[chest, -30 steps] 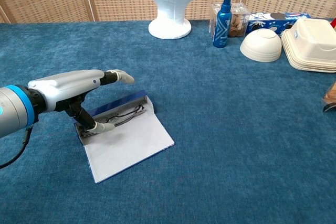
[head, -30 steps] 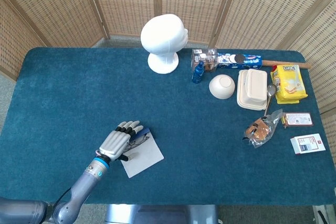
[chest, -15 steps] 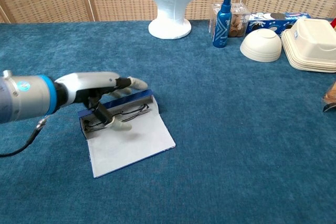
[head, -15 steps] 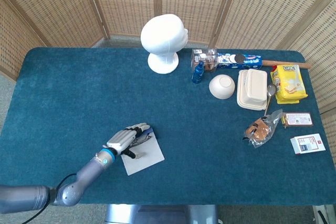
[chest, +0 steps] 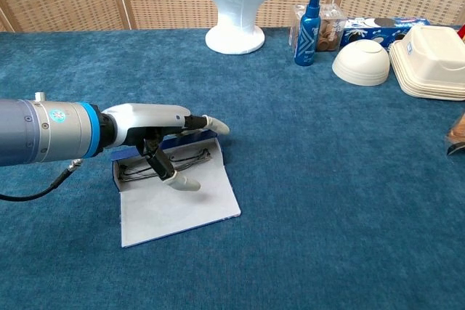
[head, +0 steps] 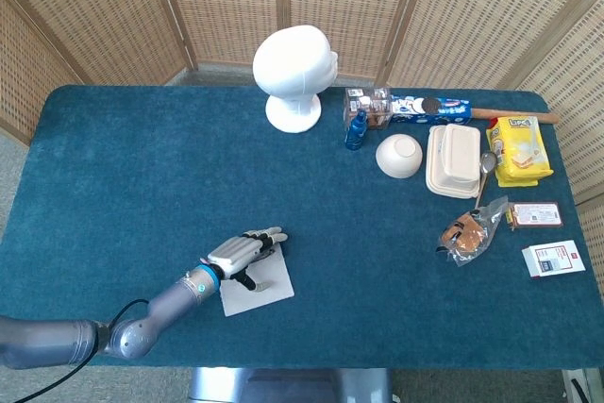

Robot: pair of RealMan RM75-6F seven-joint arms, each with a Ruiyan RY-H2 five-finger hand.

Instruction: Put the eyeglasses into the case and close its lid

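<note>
The glasses case (chest: 174, 201) lies open on the blue table, its grey lid flat toward me and its blue-edged tray behind. Dark-framed eyeglasses (chest: 163, 163) rest inside the tray. My left hand (chest: 156, 125) hovers over the tray with fingers stretched flat to the right and the thumb pointing down over the lid's hinge; it holds nothing. In the head view the same left hand (head: 241, 254) covers the tray, and only the lid of the case (head: 264, 288) shows. My right hand is in neither view.
A white mannequin head (head: 294, 68) stands at the back centre. At the right are a blue bottle (head: 356, 129), a white bowl (head: 398, 155), a food box (head: 453, 160), yellow packet (head: 518, 149), a bagged snack (head: 467, 236) and small cards (head: 552, 259).
My left hand has slid to the right across the case, from its left end to over the tray. The case has shifted and turned slightly on the table.
</note>
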